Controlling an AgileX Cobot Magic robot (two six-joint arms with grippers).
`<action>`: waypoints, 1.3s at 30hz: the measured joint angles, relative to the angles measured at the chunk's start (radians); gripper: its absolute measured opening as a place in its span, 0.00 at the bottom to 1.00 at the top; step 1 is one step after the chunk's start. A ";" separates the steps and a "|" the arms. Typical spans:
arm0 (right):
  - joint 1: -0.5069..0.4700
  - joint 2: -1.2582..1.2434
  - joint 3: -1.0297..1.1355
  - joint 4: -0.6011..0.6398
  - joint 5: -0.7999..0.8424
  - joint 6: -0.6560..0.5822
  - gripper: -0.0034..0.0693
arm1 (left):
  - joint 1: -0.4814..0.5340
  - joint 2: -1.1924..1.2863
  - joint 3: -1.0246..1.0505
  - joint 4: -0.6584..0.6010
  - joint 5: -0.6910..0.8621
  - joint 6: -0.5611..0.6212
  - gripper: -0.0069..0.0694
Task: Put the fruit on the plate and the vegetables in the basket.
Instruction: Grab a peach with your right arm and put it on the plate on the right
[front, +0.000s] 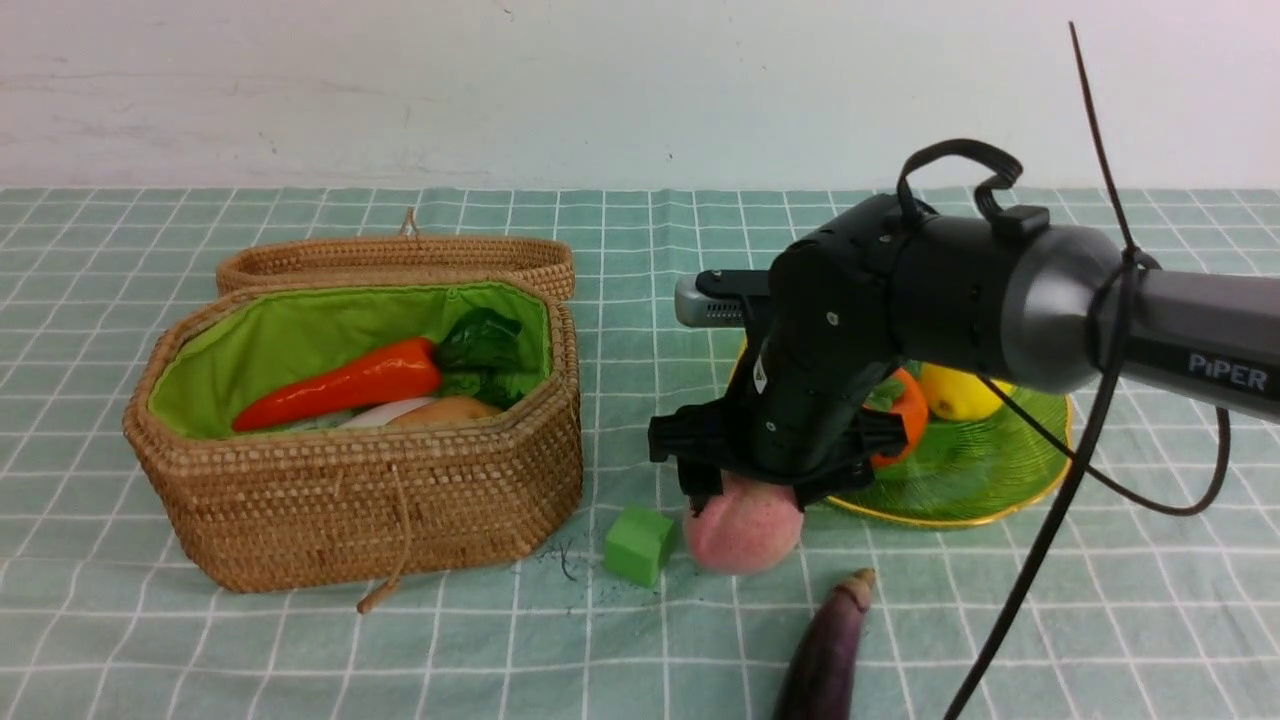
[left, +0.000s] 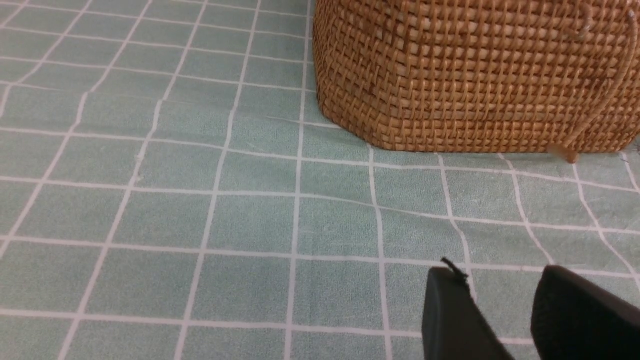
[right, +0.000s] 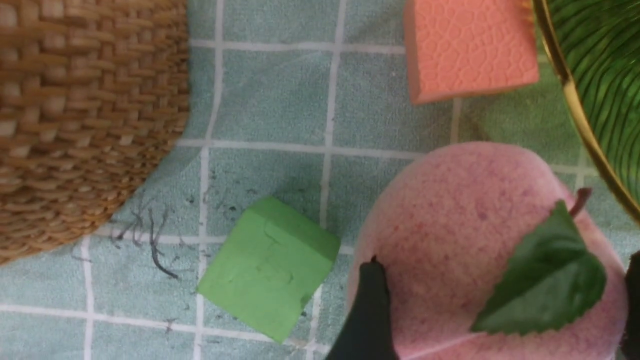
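The pink peach (front: 745, 530) sits on the cloth just left of the green plate (front: 960, 480), which holds the persimmon (front: 900, 415) and the lemon (front: 960, 392). My right gripper (front: 755, 490) is open, its fingers straddling the top of the peach (right: 450, 225), one finger (right: 370, 305) at its edge. The purple eggplant (front: 825, 655) lies on the cloth in front. The wicker basket (front: 360, 500), lid open, holds the red pepper, potato (front: 445, 410) and radish (front: 385, 412). My left gripper (left: 500, 280) is open and empty over the cloth near the basket (left: 475, 75).
A small green cube (front: 638, 543) lies between the basket and the peach, also in the right wrist view (right: 270, 267). A small orange cube (right: 467, 47) lies by the plate rim (right: 575, 105). The right arm's black cable hangs at the front right.
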 joint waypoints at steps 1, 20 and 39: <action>0.000 0.000 0.000 0.005 0.004 -0.014 0.85 | 0.000 0.000 0.000 0.000 0.000 0.000 0.40; -0.001 -0.012 0.000 0.025 0.027 -0.051 0.84 | 0.000 0.000 0.000 0.000 0.000 0.000 0.40; -0.001 -0.052 0.002 0.083 0.062 -0.066 0.08 | 0.000 0.000 0.000 0.000 0.000 0.000 0.40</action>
